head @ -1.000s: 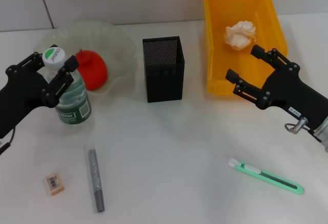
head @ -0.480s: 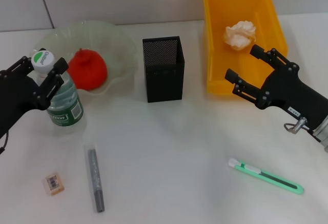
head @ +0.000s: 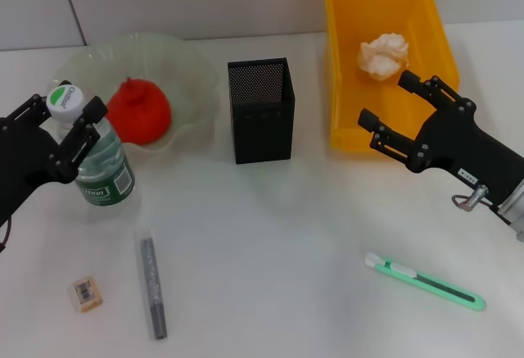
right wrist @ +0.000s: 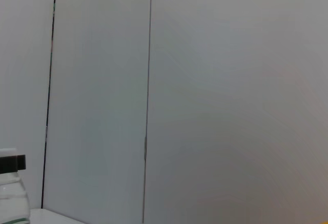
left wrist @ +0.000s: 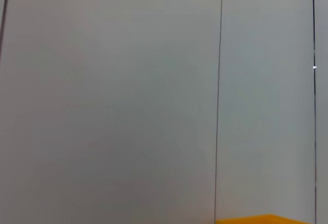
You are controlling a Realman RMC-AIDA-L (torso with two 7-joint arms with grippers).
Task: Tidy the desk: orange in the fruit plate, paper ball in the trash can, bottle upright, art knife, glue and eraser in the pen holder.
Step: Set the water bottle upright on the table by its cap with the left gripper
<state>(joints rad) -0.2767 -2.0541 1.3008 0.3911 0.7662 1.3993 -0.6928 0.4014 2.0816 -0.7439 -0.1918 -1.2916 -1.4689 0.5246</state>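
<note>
The clear bottle (head: 105, 165) with a white cap stands nearly upright in front of the fruit plate (head: 188, 63), leaning slightly left. My left gripper (head: 59, 119) is shut on its neck just under the cap. The orange (head: 139, 112) lies in the plate. The paper ball (head: 383, 55) sits in the yellow trash can (head: 344, 63). My right gripper (head: 385, 98) hovers open at the can's near edge, holding nothing. The green art knife (head: 426, 281) lies at the front right. At the front left lie the grey glue (head: 153, 287) and the eraser (head: 86, 292). The black mesh pen holder (head: 260, 110) stands mid-table.
A tiled wall runs behind the white table. The right wrist view shows the bottle (right wrist: 10, 198) low at one side against the wall. A strip of the trash can (left wrist: 261, 219) shows in the left wrist view.
My left gripper has carried the bottle leftward and a little toward the table's front. The right arm has stayed still.
</note>
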